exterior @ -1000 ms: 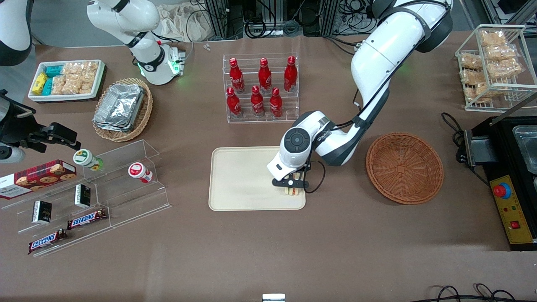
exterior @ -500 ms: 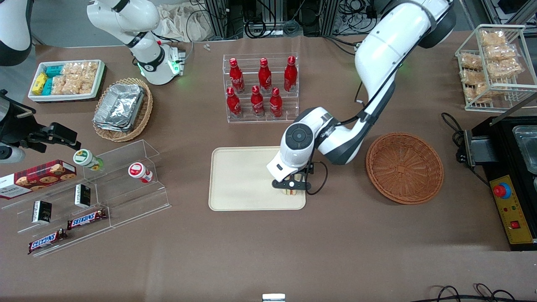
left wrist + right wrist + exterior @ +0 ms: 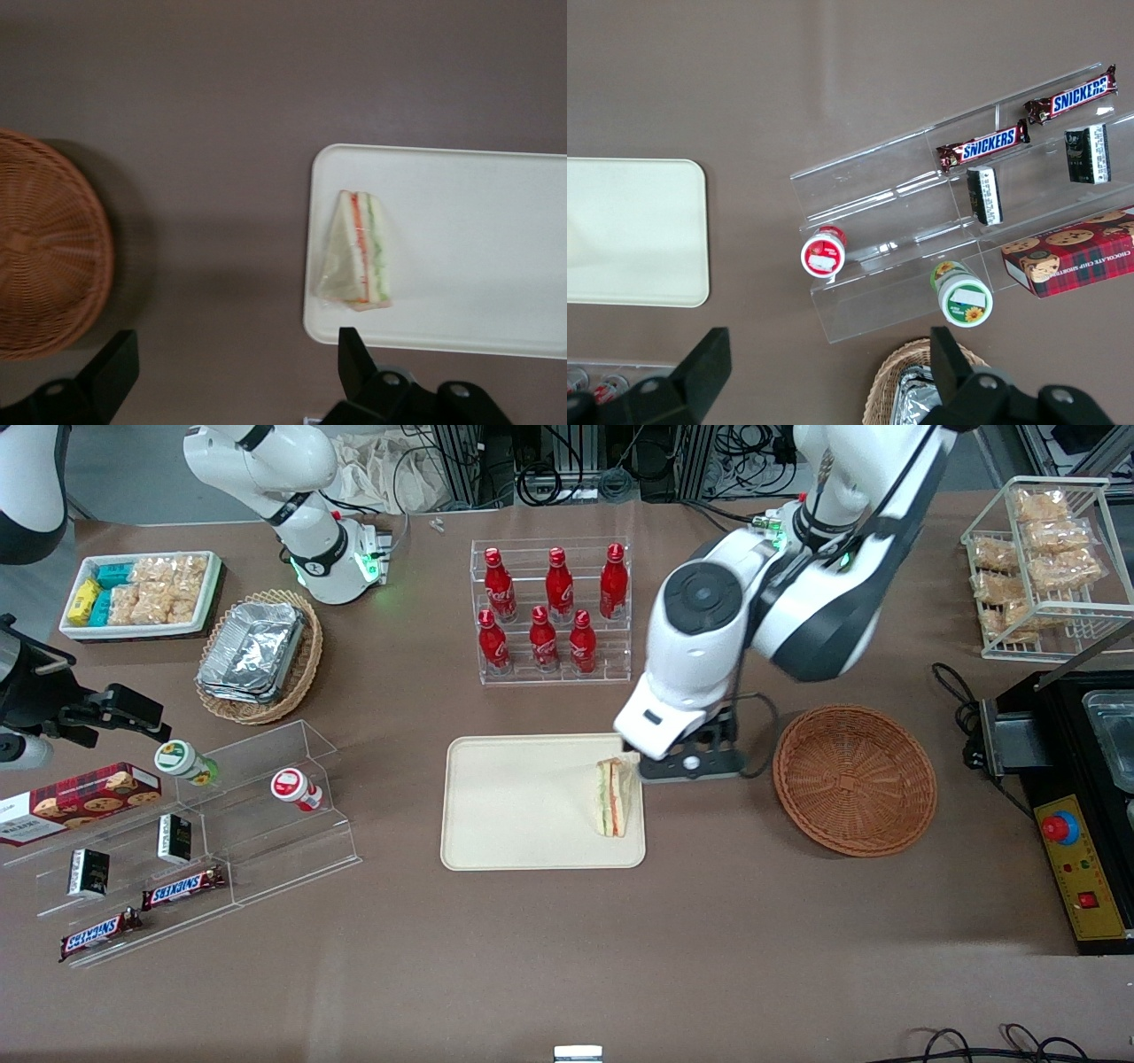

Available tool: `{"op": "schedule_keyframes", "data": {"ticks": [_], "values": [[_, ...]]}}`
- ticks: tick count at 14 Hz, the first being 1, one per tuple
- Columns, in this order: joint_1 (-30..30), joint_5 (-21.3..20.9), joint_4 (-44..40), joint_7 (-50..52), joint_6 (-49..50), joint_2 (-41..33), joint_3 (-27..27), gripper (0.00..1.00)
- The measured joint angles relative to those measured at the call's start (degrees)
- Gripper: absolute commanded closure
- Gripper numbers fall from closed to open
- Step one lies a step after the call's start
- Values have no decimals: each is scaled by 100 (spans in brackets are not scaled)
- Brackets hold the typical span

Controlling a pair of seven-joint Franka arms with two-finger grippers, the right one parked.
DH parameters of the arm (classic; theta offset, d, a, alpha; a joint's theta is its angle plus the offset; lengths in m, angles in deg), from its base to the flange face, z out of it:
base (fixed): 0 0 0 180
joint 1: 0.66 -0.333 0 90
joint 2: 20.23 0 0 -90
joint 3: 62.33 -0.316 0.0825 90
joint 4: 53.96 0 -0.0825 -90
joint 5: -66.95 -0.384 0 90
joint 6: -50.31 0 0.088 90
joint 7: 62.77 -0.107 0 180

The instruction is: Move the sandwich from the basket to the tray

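Observation:
The sandwich [image 3: 611, 797] lies flat on the cream tray [image 3: 514, 806], close to the tray's edge nearest the basket. The reddish-brown wicker basket [image 3: 853, 779] is empty, toward the working arm's end of the table. My left gripper [image 3: 689, 764] is open and empty, raised above the table between the tray and the basket, a little farther from the front camera than the sandwich. The left wrist view shows the sandwich [image 3: 359, 252] on the tray [image 3: 478, 239], the basket [image 3: 44, 248] and my spread gripper [image 3: 232, 359] over bare table.
A clear rack of red bottles [image 3: 551, 607] stands farther from the front camera than the tray. A clear stepped shelf with snacks [image 3: 221, 824] and a tan basket of foil containers [image 3: 257, 655] lie toward the parked arm's end. A black machine [image 3: 1081, 779] stands beside the basket.
The gripper was shut on the sandwich low over the tray. It has let go, risen and drawn back toward the basket. The sandwich now lies on the tray.

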Motion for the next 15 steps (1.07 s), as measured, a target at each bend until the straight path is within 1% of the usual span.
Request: {"op": "schedule_keyframes", "data": {"ticks": [3,6,8,9,11,13,15], "values": [[-474,430,12,-813,505,-375,-21,0],[-1149,825,15,-1801,1014,-673,-43,0],[-1628,947,15,-2441,1358,-885,-68,0],[-1751,962,16,-2650,1509,-998,-154,0],[-1673,1038,20,-2999,1718,-1254,-645,0],[-1468,1255,32,-3258,1869,-1543,-1244,0],[-1357,1329,146,-3374,1970,-1843,-1666,0]]}}
